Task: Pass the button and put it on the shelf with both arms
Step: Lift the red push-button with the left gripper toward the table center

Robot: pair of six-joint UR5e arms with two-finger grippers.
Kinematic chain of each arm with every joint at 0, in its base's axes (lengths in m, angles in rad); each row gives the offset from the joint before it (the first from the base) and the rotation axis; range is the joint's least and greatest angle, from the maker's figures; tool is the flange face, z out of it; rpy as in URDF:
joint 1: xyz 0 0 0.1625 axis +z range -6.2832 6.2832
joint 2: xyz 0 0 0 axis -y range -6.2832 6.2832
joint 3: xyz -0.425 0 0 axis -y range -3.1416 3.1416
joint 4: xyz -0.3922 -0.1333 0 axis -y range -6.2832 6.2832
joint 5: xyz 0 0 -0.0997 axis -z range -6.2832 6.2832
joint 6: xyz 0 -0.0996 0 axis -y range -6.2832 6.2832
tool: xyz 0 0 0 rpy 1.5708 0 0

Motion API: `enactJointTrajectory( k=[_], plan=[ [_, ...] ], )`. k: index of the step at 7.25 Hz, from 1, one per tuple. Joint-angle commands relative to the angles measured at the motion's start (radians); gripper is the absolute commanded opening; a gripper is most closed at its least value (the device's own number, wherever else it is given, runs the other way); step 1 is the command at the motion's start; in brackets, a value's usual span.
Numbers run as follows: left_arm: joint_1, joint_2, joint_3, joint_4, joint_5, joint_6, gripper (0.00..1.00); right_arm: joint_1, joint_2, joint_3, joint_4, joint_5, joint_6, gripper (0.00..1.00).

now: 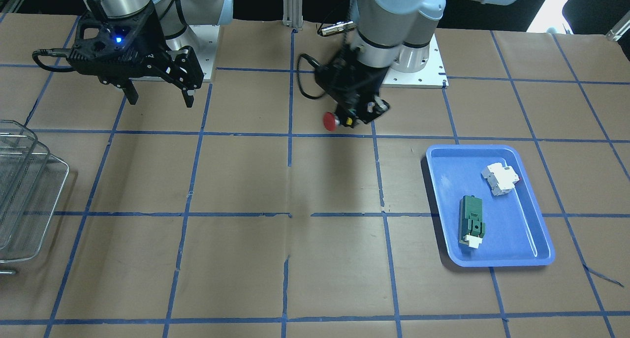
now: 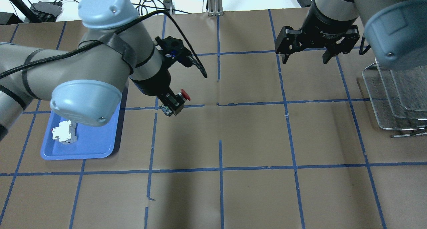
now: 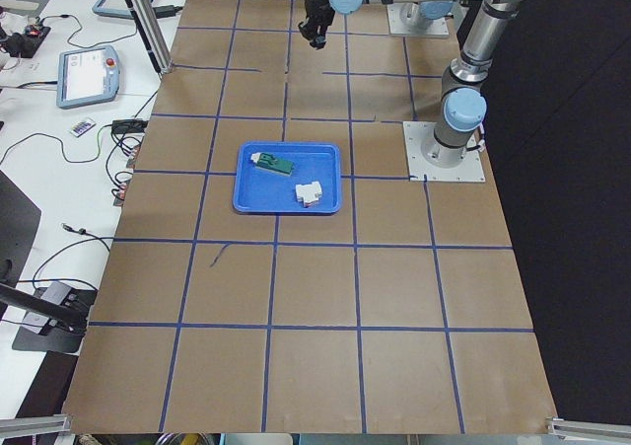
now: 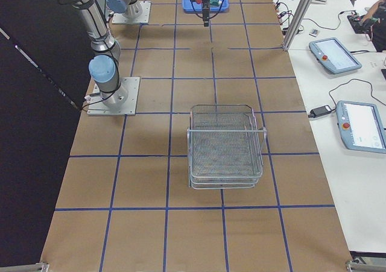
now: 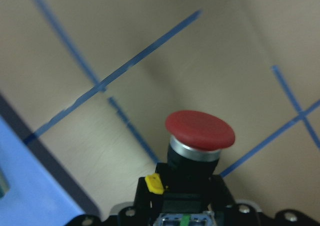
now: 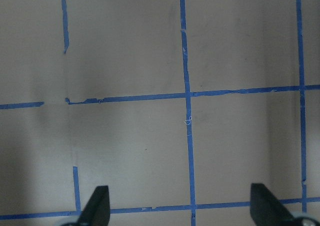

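My left gripper (image 2: 173, 104) is shut on the button (image 2: 184, 94), a red mushroom cap on a black body, held above the table near its middle. It also shows in the front view (image 1: 330, 121) and in the lower middle of the left wrist view (image 5: 199, 131), cap pointing away from the gripper. My right gripper (image 2: 304, 58) hangs open and empty above the table, fingers (image 6: 98, 207) wide apart. The shelf (image 2: 397, 95), a silver wire-mesh rack, stands at the table's right end; it also shows in the right exterior view (image 4: 224, 145).
A blue tray (image 1: 536, 239) lies on the robot's left side with a white breaker block (image 1: 500, 178) and a green terminal block (image 1: 471, 221) in it. Brown paper with blue tape lines covers the table.
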Motion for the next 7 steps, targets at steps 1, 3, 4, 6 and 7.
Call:
enactJointTrajectory(
  k=[1, 3, 4, 6, 7],
  plan=[
    [-0.137, -0.005, 0.036, 0.072, -0.116, 0.123, 0.0, -0.041, 0.004, -0.003, -0.003, 0.029, -0.038, 1.0],
    [-0.172, -0.023, 0.068, 0.09, -0.16, 0.195, 0.0, -0.189, 0.002, -0.009, 0.002, 0.115, -0.114, 1.0],
    [-0.197, -0.042, 0.067, 0.125, -0.18, 0.203, 0.0, -0.272, 0.0, -0.006, 0.011, 0.199, -0.136, 1.0],
    [-0.232, -0.077, 0.07, 0.196, -0.178, 0.175, 0.0, -0.413, 0.002, -0.001, 0.138, 0.386, -0.183, 1.0],
    [-0.225, -0.083, 0.08, 0.228, -0.186, 0.175, 0.0, -0.429, 0.002, -0.001, 0.196, 0.437, -0.197, 1.0]
  ],
)
